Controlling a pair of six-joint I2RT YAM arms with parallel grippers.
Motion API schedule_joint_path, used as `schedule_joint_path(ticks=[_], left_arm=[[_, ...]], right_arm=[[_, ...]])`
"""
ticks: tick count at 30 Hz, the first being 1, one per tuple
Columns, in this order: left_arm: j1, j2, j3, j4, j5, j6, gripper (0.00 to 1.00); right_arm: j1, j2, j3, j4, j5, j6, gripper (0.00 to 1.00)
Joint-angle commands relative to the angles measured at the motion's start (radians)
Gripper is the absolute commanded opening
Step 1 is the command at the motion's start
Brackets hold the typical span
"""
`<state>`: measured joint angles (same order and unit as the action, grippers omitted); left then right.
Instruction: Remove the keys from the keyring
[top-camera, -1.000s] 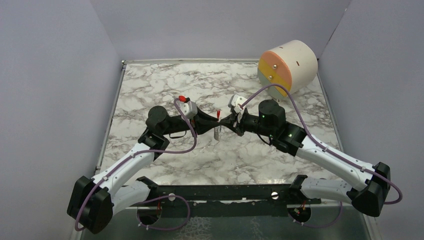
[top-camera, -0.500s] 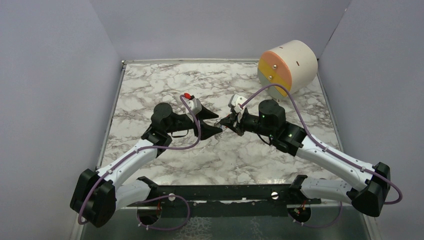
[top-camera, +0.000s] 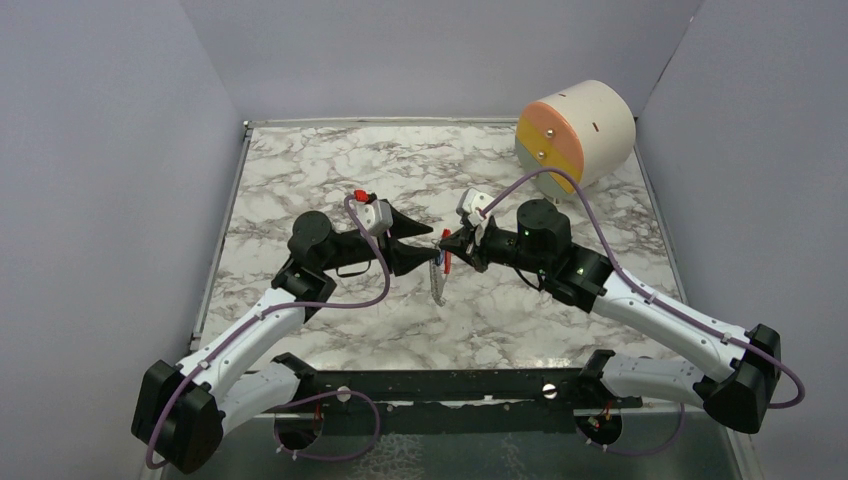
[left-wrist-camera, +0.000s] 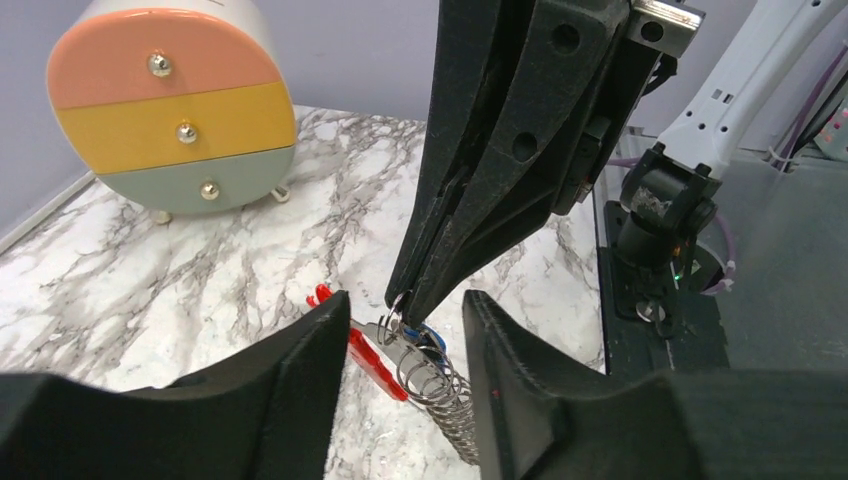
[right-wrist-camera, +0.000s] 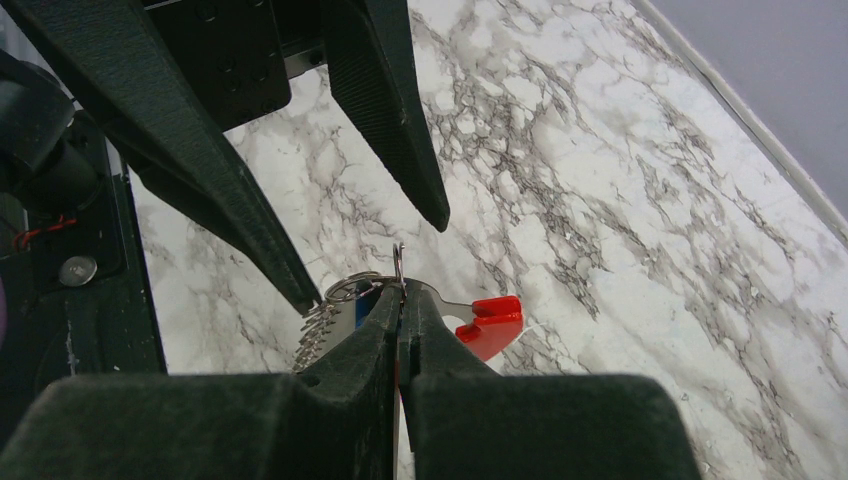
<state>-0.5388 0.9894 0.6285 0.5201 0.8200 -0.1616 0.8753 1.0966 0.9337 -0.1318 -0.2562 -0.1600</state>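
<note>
The keyring, a grey wire coil (left-wrist-camera: 455, 405) with a red piece (left-wrist-camera: 372, 362), hangs from my right gripper (top-camera: 449, 243) above the marble table. That gripper (right-wrist-camera: 400, 292) is shut on a thin wire ring at the coil's top. The blue-headed key (left-wrist-camera: 433, 339) hangs by that ring, mostly hidden behind the coil. My left gripper (left-wrist-camera: 408, 308) is open, one finger on each side of the coil and not touching it. In the top view the left gripper (top-camera: 430, 247) meets the right one tip to tip, with the coil (top-camera: 437, 280) dangling below. The red piece (right-wrist-camera: 490, 322) also shows in the right wrist view.
A round drawer box (top-camera: 575, 130) with orange, yellow and grey-green fronts stands at the back right, also in the left wrist view (left-wrist-camera: 170, 110). The marble tabletop (top-camera: 330, 170) is walled on three sides. A black rail (top-camera: 450, 385) runs along the near edge.
My left gripper had pushed in toward the right gripper half a second ago and has drawn back a little, jaws open. The coil now hangs lower and in plain sight. The right arm held still.
</note>
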Motion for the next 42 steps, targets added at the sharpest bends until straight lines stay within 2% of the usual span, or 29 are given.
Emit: schedule_joint_path(ticks=[1, 12, 20, 26, 30, 36, 38, 39, 42], left_arm=[[-0.006, -0.005, 0.007, 0.008, -0.016, 0.018, 0.46], [-0.006, -0.005, -0.002, 0.008, -0.021, 0.039, 0.60], [-0.006, 0.013, -0.002, 0.008, -0.041, 0.049, 0.61], [-0.006, 0.023, 0.004, 0.008, 0.015, 0.040, 0.45], [-0.006, 0.014, -0.005, 0.008, 0.030, 0.044, 0.38], [-0.006, 0.025, -0.002, 0.011, 0.062, 0.043, 0.21], [-0.006, 0.032, -0.001, 0.012, 0.072, 0.041, 0.11], [-0.006, 0.034, -0.001, 0.012, 0.075, 0.041, 0.02], [-0.006, 0.031, -0.005, 0.012, 0.108, 0.049, 0.00]], right_arm=[[0.007, -0.018, 0.019, 0.053, -0.023, 0.014, 0.01], [0.017, -0.011, 0.024, 0.051, -0.052, 0.019, 0.01], [0.022, -0.029, 0.017, 0.049, -0.061, 0.020, 0.01], [0.022, -0.035, 0.019, 0.054, -0.053, 0.020, 0.01], [0.024, -0.035, 0.019, 0.060, -0.054, 0.022, 0.01], [0.024, -0.038, 0.020, 0.060, -0.055, 0.025, 0.01], [0.023, -0.041, 0.020, 0.061, -0.056, 0.025, 0.01], [0.024, -0.041, 0.020, 0.062, -0.056, 0.025, 0.01], [0.025, -0.041, 0.022, 0.063, -0.053, 0.025, 0.01]])
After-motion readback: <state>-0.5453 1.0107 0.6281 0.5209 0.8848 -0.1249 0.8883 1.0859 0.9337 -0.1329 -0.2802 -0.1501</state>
